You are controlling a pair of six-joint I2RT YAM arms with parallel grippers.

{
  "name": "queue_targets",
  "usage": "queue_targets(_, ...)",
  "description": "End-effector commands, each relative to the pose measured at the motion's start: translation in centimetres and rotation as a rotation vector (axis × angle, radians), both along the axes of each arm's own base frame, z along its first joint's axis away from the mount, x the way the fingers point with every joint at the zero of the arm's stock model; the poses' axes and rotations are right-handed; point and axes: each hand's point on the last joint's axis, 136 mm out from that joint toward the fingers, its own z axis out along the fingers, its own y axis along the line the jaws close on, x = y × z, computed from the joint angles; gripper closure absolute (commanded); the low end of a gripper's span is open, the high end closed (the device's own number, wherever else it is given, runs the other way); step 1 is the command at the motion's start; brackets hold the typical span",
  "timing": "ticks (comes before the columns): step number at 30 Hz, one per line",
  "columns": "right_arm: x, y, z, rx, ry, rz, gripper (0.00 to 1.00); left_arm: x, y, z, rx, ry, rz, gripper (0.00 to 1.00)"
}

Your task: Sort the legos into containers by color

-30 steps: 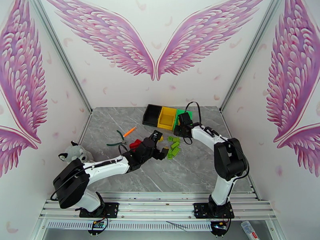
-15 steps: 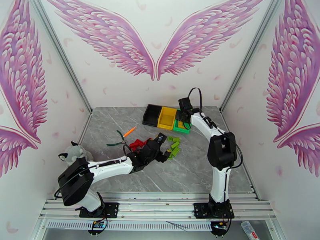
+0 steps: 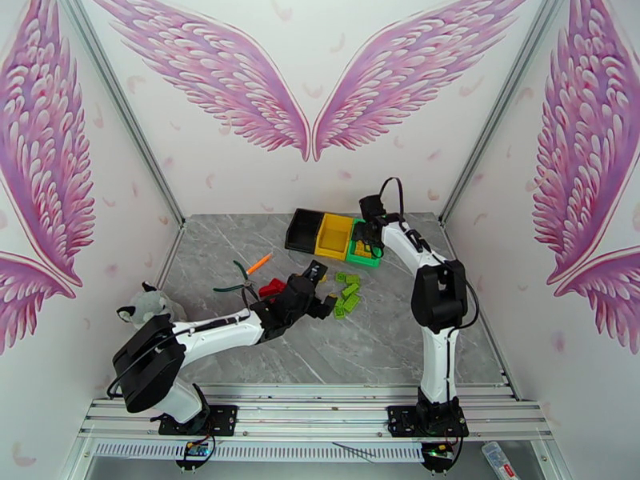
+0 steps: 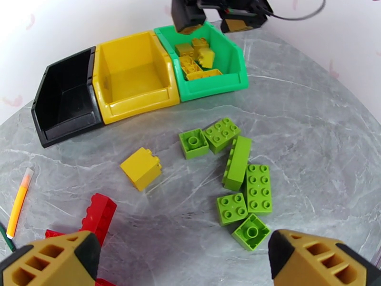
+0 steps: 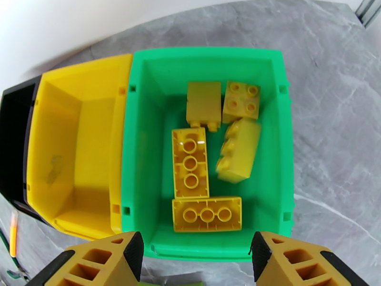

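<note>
Right gripper (image 5: 196,249) fingers apart over green plastic bin (image 5: 205,56); we counted five yellow studded bricks (image 5: 190,163) inside it, not in yellow plastic bin (image 5: 81,77) alongside: colours could mix. Left gripper (image 4: 183,244) wide apart above touching light green bricks (image 4: 238,163) on grey marbled table (image 4: 309,139); we expected double-pick risk.

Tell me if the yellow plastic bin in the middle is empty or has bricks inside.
Empty. The yellow plastic bin has a bare floor; five yellow studded bricks lie in the green plastic bin beside it.
</note>
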Motion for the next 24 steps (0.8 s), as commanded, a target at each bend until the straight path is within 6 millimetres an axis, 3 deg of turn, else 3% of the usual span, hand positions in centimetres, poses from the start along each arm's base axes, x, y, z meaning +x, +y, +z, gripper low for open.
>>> queue_targets(1,-0.9,1.7,3.3,0.035,-0.086,0.071,0.34,0.4,1.3,0.8,-0.072,0.018,0.034,0.01)
queue_targets(6,-2.6,5.4,3.1,0.038,-0.091,0.190,0.30,1.7,3.3,0.3,-0.142,0.069,0.093,0.01)
queue_targets(16,-5.1,12.9,-1.3,0.014,-0.027,0.406,0.27,3.8,7.6,-0.9,-0.281,0.157,0.220,0.01)
queue_targets(24,-6.5,15.8,-5.6,0.011,0.058,0.488,0.26,5.0,10.0,-2.4,-0.391,0.235,0.288,0.01)
